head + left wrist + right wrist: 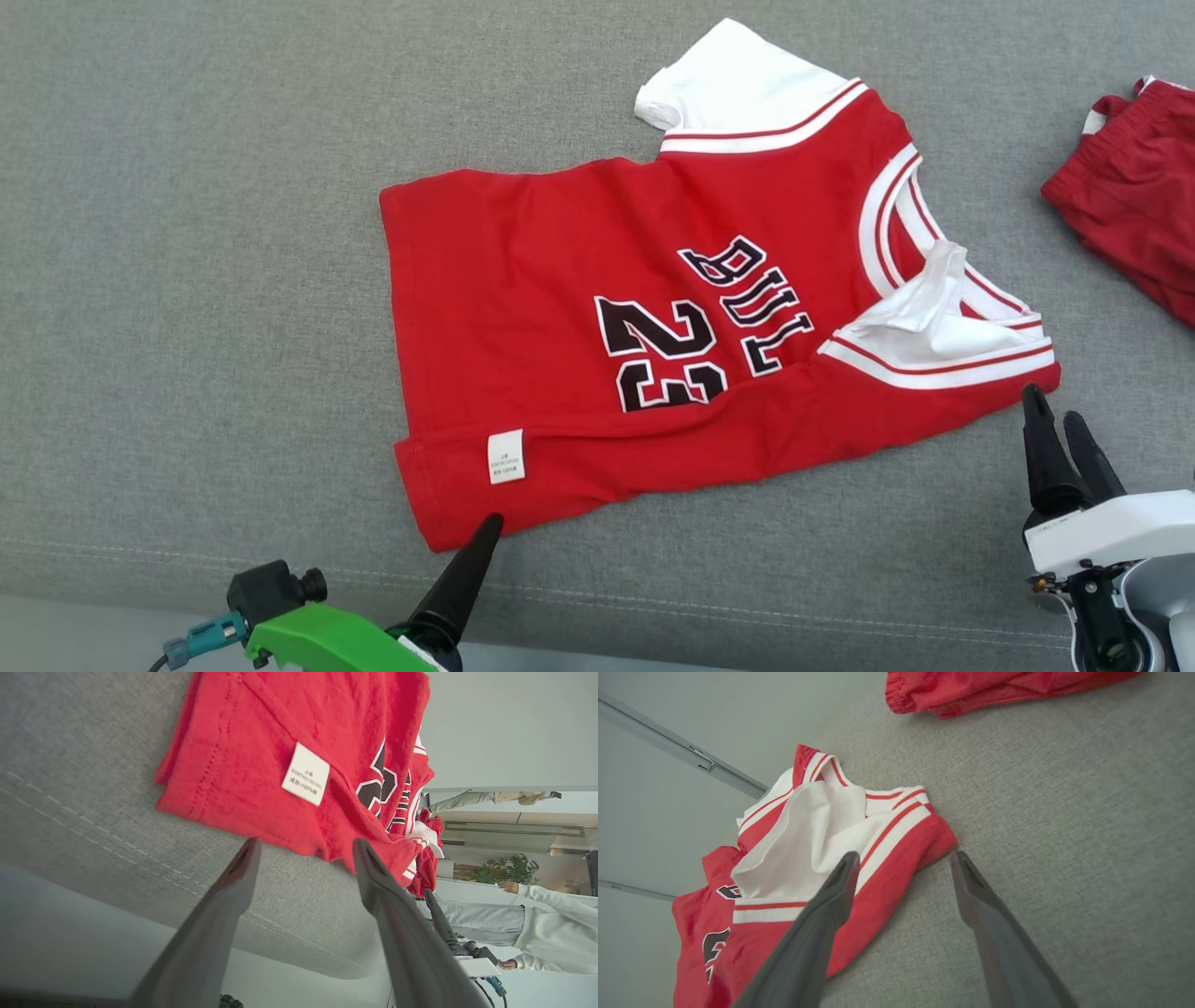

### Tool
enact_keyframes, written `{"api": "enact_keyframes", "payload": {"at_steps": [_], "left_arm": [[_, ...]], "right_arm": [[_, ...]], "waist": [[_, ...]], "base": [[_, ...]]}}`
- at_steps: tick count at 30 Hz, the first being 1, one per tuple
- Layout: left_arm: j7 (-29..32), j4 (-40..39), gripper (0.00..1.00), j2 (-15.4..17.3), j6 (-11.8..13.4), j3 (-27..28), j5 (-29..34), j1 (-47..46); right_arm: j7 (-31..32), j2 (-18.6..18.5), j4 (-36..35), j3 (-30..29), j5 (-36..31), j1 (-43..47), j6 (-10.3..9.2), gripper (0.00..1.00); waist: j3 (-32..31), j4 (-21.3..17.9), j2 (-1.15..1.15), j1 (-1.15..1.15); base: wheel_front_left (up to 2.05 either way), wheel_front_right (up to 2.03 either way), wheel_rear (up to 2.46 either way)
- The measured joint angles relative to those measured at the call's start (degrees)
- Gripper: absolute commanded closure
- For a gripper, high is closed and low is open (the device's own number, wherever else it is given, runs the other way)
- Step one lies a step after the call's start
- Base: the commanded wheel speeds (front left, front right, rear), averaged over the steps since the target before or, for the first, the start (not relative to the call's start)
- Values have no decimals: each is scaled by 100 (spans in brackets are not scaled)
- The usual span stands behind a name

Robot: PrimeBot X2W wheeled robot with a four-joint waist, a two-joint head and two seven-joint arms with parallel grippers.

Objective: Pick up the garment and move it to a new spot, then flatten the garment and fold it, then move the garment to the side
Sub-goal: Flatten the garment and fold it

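Head view: jersey (653, 327) is lying part-folded on the grey fabric surface (187, 280), left claw (306, 844) and right claw (1053, 408) are hovering released at its near corners, so pinching both layers evenly is looking key.

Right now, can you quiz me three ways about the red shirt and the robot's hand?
1. Where is the jersey's white label?
A. by the collar
B. near the hem, close to the left gripper
C. on a sleeve
2. What colour are its sleeves?
A. white
B. yellow
C. blue
3. How is the left gripper?
A. shut on the label
B. shut on the hem
C. open, holding nothing
Answers: B, the label sits by the hem; A, both show white; C, its fingers stand wide apart.
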Motion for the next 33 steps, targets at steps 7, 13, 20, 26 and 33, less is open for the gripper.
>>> {"api": "enact_keyframes", "payload": {"at_steps": [7,13,20,26,33], "left_arm": [[-76,282,0,-3,49,60,-36,-19],[-202,500,0,-16,49,89,-55,-125],[-309,735,0,-53,49,85,-171,-333],[-330,909,0,-60,48,24,-310,-341],[-424,1100,0,-67,43,18,-313,-556]], "right_arm": [[-1,33,179,97,45,-2,51,0],[-21,41,226,108,49,-37,103,0],[-67,38,325,103,49,-146,110,0],[-113,32,387,98,48,-171,151,0],[-130,21,436,108,42,-254,169,0]], "waist": [[62,30,0,0],[130,60,0,0],[183,90,0,0],[211,99,0,0],[237,96,0,0]], "base": [[0,0,0],[0,0,0],[0,0,0],[0,0,0],[0,0,0]]}}
